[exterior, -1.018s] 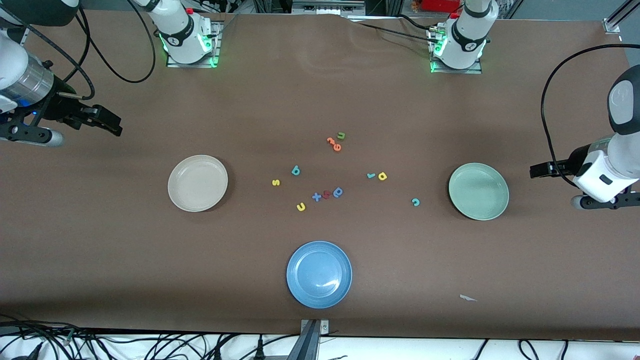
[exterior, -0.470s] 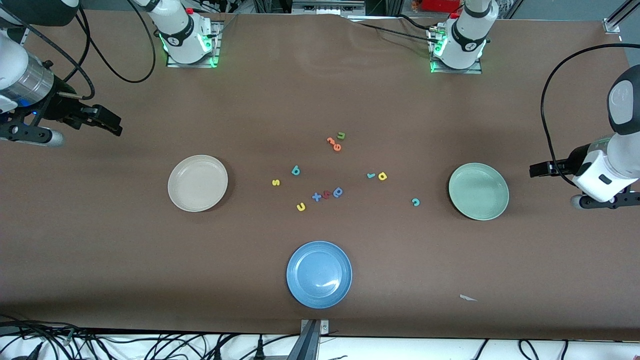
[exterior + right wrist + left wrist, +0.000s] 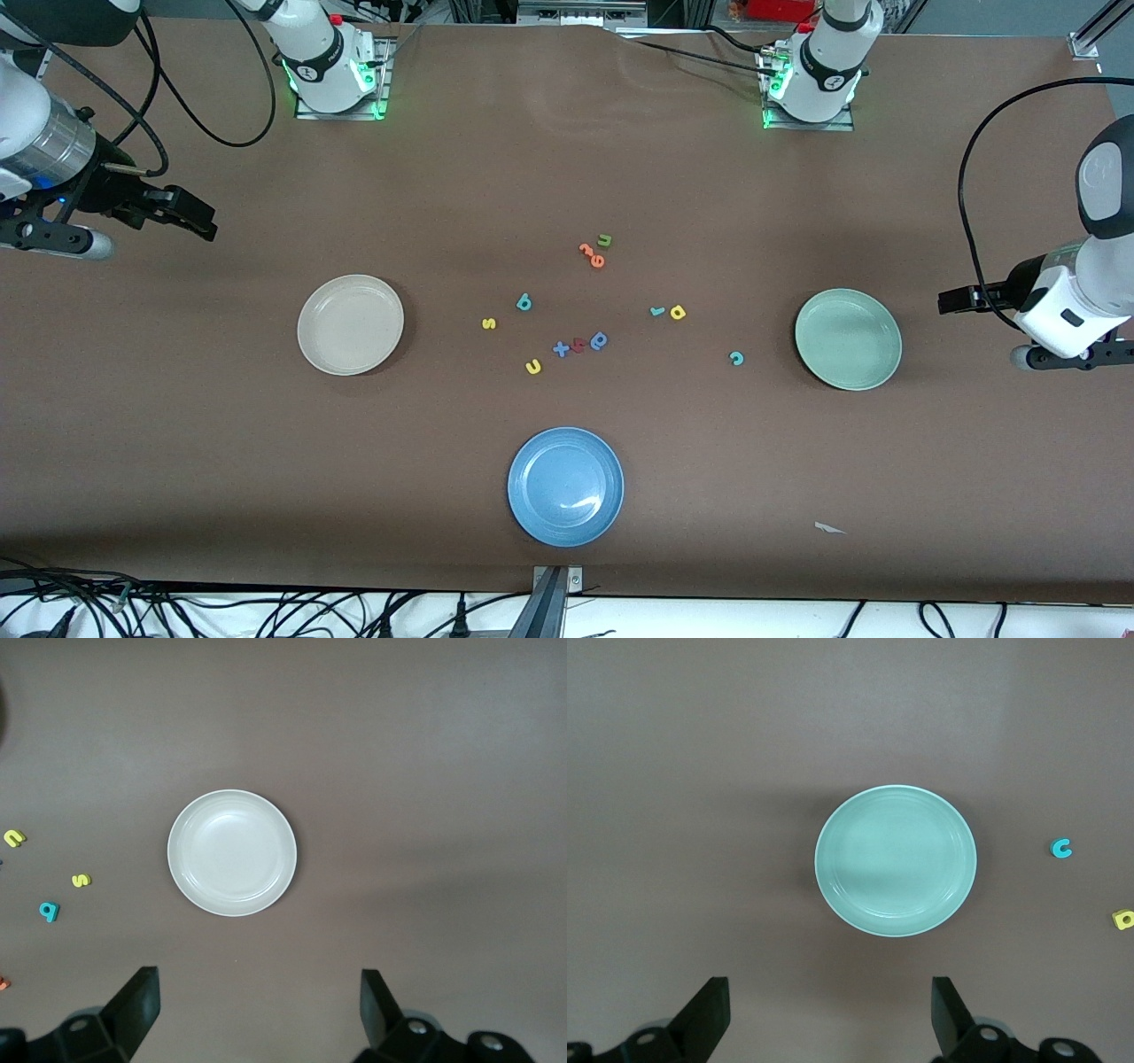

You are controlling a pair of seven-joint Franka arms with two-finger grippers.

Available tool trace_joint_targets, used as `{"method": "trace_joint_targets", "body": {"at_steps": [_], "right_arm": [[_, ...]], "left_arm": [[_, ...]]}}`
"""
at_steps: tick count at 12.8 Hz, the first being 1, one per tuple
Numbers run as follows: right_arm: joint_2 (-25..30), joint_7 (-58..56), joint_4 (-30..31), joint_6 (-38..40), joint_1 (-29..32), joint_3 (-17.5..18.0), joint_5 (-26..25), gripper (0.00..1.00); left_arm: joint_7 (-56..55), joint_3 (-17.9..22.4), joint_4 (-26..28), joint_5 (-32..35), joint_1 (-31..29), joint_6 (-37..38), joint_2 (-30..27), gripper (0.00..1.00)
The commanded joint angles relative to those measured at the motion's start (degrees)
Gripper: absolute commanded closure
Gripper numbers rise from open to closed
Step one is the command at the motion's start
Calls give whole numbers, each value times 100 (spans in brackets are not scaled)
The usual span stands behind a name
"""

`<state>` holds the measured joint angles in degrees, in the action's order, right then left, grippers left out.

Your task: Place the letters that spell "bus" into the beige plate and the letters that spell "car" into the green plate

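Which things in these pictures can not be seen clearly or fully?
- The red letter, front view: too small to read; it sits between the blue "x" and the blue "a".
- The two orange letters, front view: too small to read.
- The left hand, left wrist view: only its open fingertips show; the bottom edge cuts off the rest.
- The right hand, right wrist view: likewise cut off by the bottom edge.

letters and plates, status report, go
Left gripper and right gripper open, waiting. Beige plate and green plate empty. Letters loose mid-table, unobstructed.
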<state>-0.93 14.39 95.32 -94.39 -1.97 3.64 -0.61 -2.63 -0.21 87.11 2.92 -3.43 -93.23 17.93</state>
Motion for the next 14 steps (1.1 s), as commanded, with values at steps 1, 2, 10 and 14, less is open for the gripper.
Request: {"method": "trace_joint_targets", "body": {"at_steps": [1, 2, 10, 14], "right_arm": [[111, -6, 30, 61, 56, 76, -9, 0], [111, 3, 30, 61, 56, 84, -9, 0], [146, 64, 22, 69, 47, 488, -97, 0], [155, 73, 22, 69, 56, 533, -106, 0]], "left_arm": [[105, 21, 43, -151, 18, 42, -26, 0], [105, 21, 43, -151, 18, 50, -26, 0], [149, 21, 34, -151, 9, 42, -26, 0], [158, 21, 26, -151, 9, 50, -26, 0]]}}
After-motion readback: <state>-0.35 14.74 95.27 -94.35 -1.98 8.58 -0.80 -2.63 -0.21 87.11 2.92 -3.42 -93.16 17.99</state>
